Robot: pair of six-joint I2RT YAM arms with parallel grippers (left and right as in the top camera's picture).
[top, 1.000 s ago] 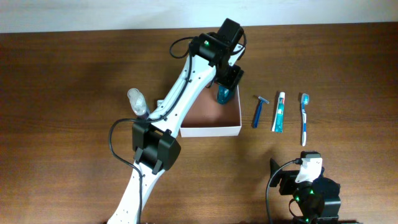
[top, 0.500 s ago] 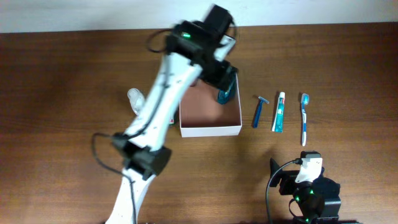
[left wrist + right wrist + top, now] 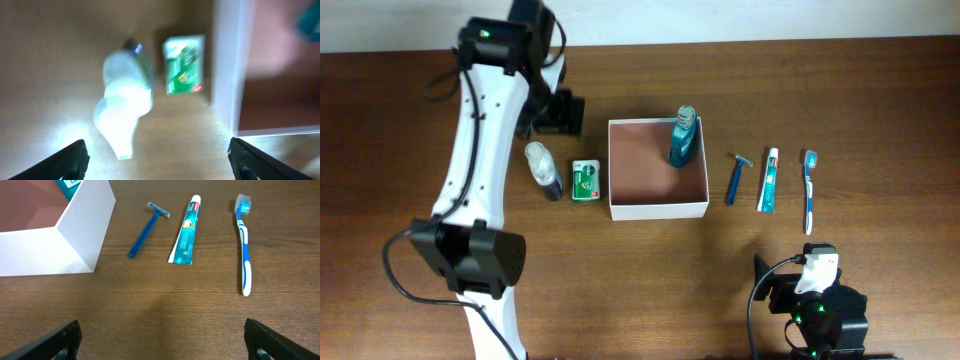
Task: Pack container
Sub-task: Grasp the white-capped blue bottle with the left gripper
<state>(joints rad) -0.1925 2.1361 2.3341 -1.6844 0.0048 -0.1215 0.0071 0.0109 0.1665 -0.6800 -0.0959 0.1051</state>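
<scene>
The container (image 3: 658,208), a square white box with a reddish-brown inside, sits mid-table and holds an upright teal bottle (image 3: 683,137) at its back right corner. It also shows in the left wrist view (image 3: 225,75) and the right wrist view (image 3: 75,235). My left gripper (image 3: 552,112) is open and empty, above the table behind a clear bottle (image 3: 542,166) and a small green packet (image 3: 585,181). The blurred left wrist view shows the clear bottle (image 3: 125,95) and the green packet (image 3: 185,65). My right gripper (image 3: 810,262) is open and empty near the front edge.
Right of the container lie a blue razor (image 3: 735,178), a toothpaste tube (image 3: 769,180) and a blue toothbrush (image 3: 809,190), side by side. The right wrist view shows the razor (image 3: 145,227), the tube (image 3: 186,230) and the toothbrush (image 3: 243,245).
My left gripper let go of the teal bottle in the container's back right corner and swung left, now open above the table behind the clear bottle. The right arm has not moved.
</scene>
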